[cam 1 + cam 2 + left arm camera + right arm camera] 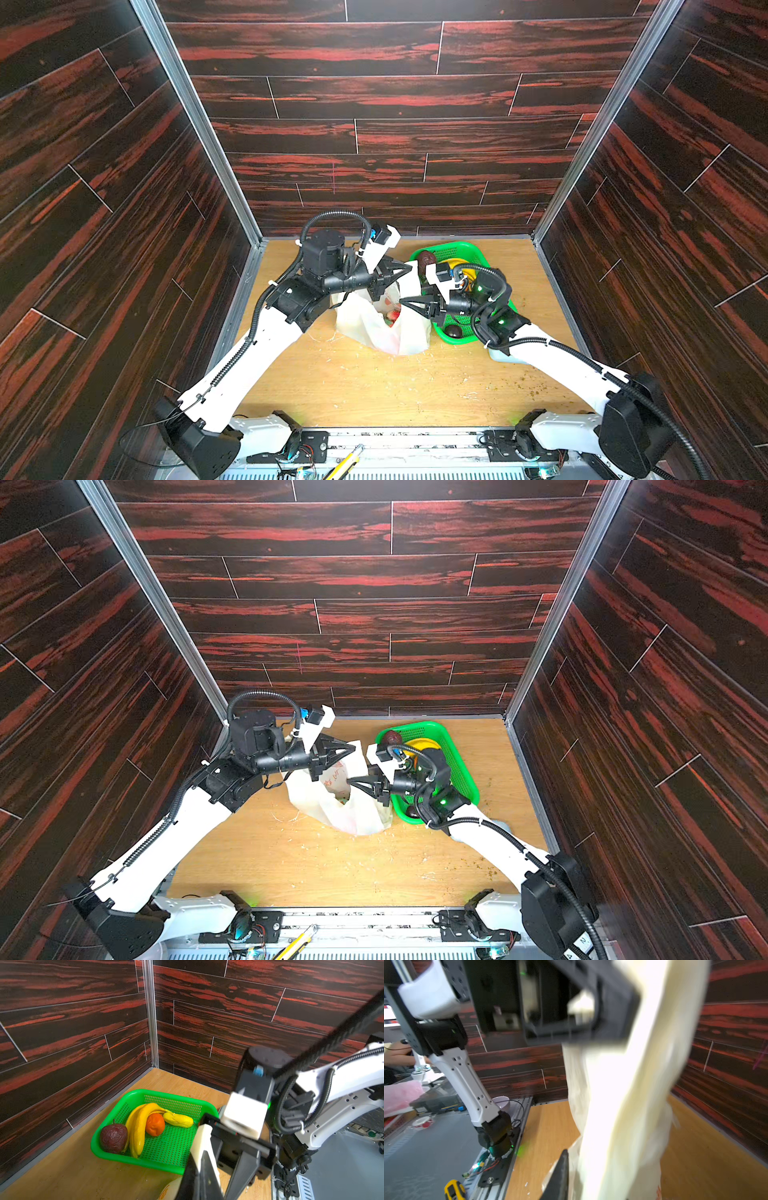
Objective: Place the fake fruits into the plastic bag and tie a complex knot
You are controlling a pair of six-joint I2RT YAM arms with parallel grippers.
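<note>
Mid-loading, by the look of it. Pinching a cream strap of the plastic bag (374,332) in the left pincer (409,266), pressed together and held up off the bench (374,395) at the bag's far side. Meeting the bag's opposite rim with the right pincer (402,301) — still closing there, seemingly with film between its tips, though too blurred in the right wrist view to swear to. Standing the bag upright between the two, mouth agape, with a red fruit (392,316) glimpsed inside.

Leaving most of the fake fruits in the green basket (145,1164), just beside the bag on the right arm's side and partly under that arm: bananas (138,1128), an orange (154,1124), a lemon (178,1120), a dark purple ball (113,1137). Bananas stretched roughly along the back wall (395,124), next to the dark ball.

Judging the next fetch as the right arm's — nearer by far, with the basket beneath its wrist, behind the pincer's tips and away from the bag's mouth. Needing a grip and release of the rim first, then a turn back over the basket; probably gripping across the bananas' length.
</note>
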